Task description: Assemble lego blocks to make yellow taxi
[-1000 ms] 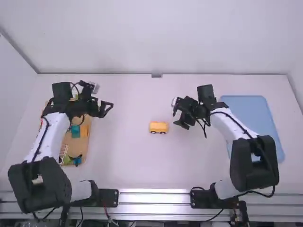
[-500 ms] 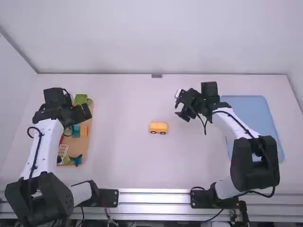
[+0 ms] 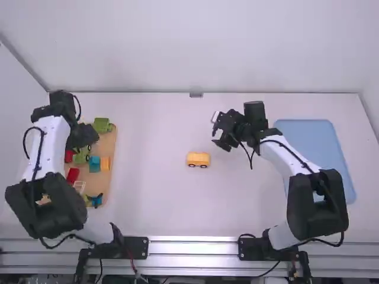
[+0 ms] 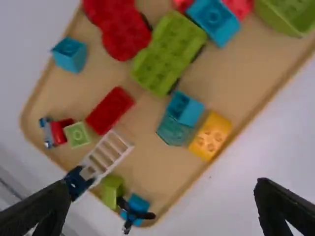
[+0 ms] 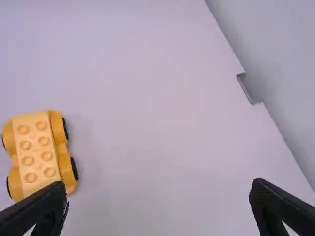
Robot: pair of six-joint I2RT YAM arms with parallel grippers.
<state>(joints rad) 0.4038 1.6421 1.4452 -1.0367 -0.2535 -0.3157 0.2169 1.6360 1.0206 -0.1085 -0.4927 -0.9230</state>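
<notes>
In the high view, my left gripper (image 3: pixel 83 136) hangs over the upper part of the brown tray, and my right gripper (image 3: pixel 223 144) is above the table, up and right of the yellow wheeled car base (image 3: pixel 198 159). My left gripper (image 4: pixel 162 209) stands open over the tray with nothing held. Below it lie an orange-yellow brick (image 4: pixel 210 136) by the tray's edge and a teal brick (image 4: pixel 181 115) beside it. My right gripper (image 5: pixel 157 209) is open and holds nothing; the yellow car base (image 5: pixel 37 152), studs up, is off to one side.
The brown tray (image 4: pixel 152 167) also holds a green wheeled base (image 4: pixel 170 51), a red base (image 4: pixel 118 29), a red brick (image 4: pixel 109 110), a white ladder piece (image 4: pixel 109 151) and several small parts. A blue tray (image 3: pixel 320 142) lies at the far right of the table.
My left gripper has swung left from the bare table to over the brown tray, uncovering the bricks there. The right gripper has shifted slightly; the car base has stayed put.
</notes>
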